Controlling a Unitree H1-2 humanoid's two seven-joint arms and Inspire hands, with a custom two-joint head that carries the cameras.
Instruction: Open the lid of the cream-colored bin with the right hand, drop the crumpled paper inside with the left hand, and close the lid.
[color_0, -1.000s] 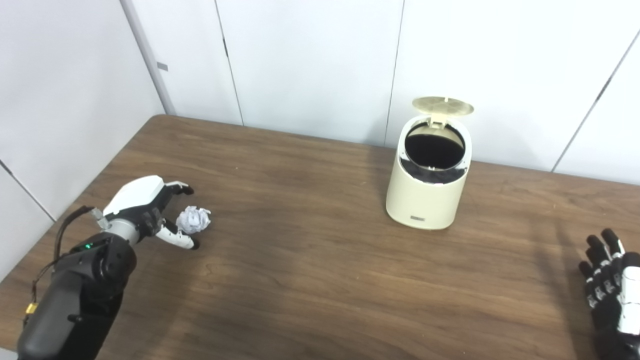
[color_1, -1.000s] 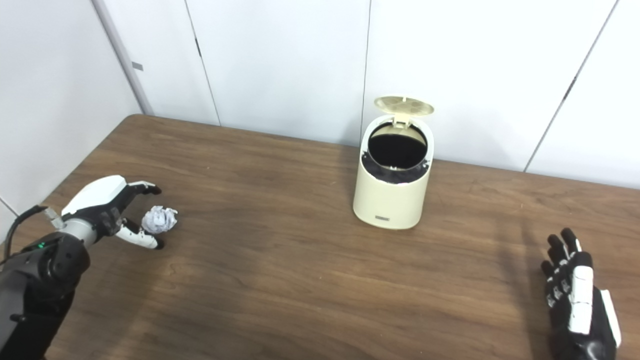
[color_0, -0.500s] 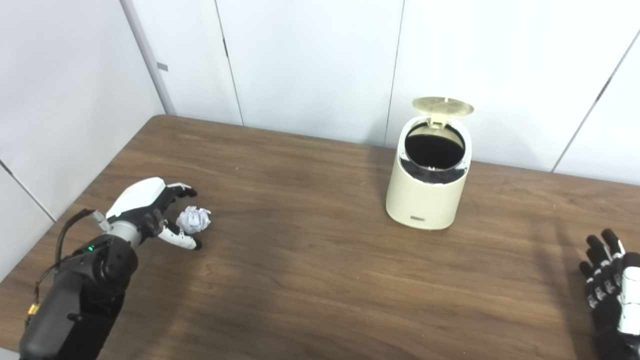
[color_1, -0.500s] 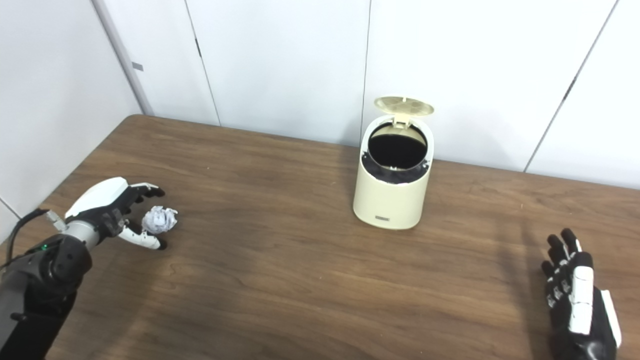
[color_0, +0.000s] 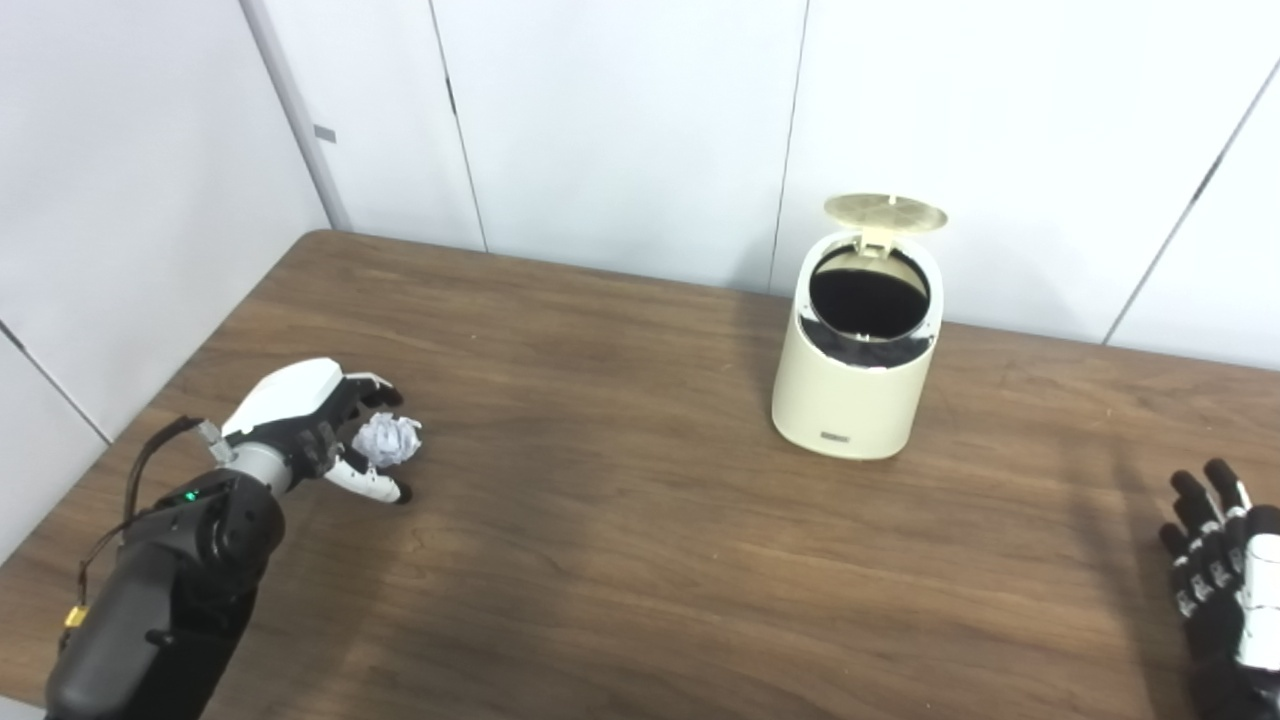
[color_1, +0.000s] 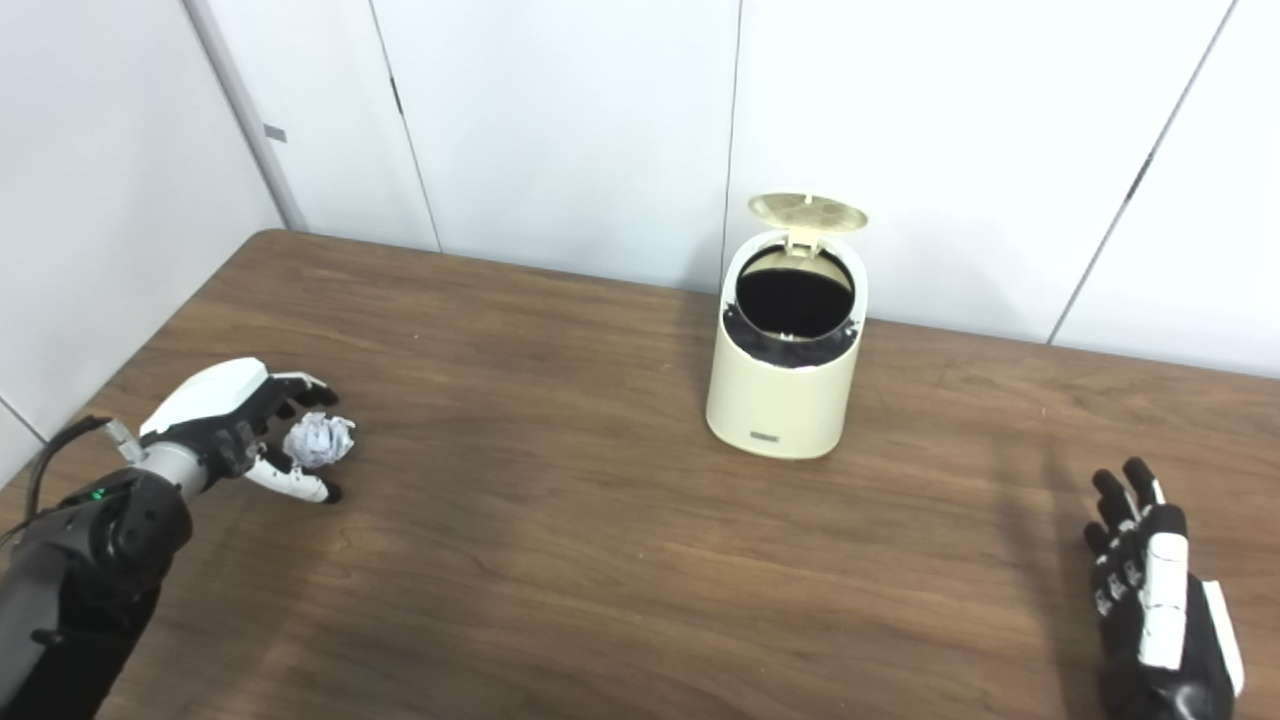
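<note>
1. The left hand (color_0: 320, 430) sat low at the surface's (color_0: 620, 560) left side, its fingers (color_0: 375, 488) spread and cupped around the paper (color_0: 388, 438), one digit above it and one below. They were not yet closed on it; whether they touched it could not be told.
2. The paper lay on the surface, well apart from the bin (color_0: 858, 370). To grip it well, the fingers would probably need to close evenly from both sides so the light ball is pinched rather than nudged away, then lift straight up before any sideways travel.
3. Between paper and bin lay a broad bare stretch of wood, which looked like free room for carrying across.
4. The bin stood upright near the far edge, close to the wall (color_0: 620, 120). Its lid (color_0: 886, 212) stood raised at the back, the dark mouth tilted toward the robot, so a drop from the front and above seemed safest; going too far back risked knocking the lid.
5. The right hand (color_1: 1160, 600) rested at the near right corner, fingers apart, holding nothing, well clear of the bin.
</note>
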